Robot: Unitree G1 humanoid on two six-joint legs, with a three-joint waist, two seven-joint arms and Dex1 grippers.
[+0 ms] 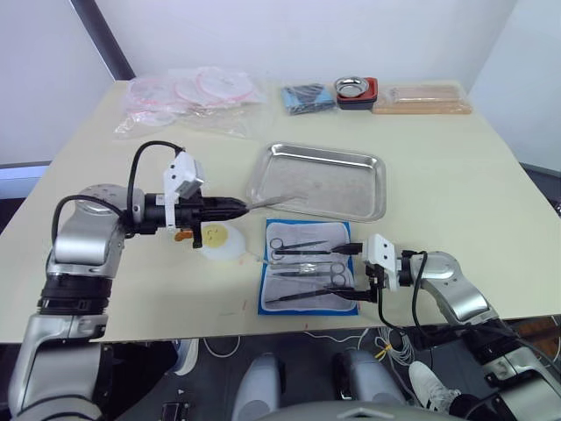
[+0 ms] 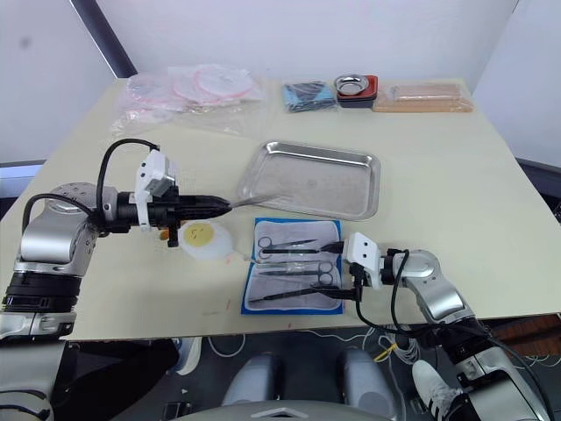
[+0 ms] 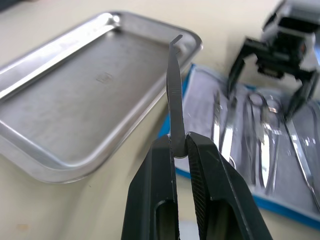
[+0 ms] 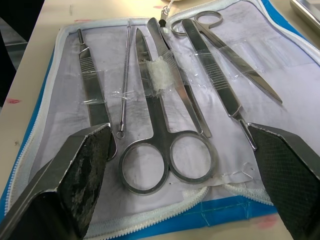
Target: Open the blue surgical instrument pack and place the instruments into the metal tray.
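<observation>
Left gripper clamped a slim bent instrument, tip just ahead over the metal tray rim | right gripper gaped wide over the opened blue surgical instrument pack | advice: clear rim, lower flat, then release.

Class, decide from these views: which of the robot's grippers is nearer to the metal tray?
Left. The left gripper, holding a slim instrument, sits just off the metal tray near its corner; the right gripper hangs open over the blue pack, farther away.
</observation>
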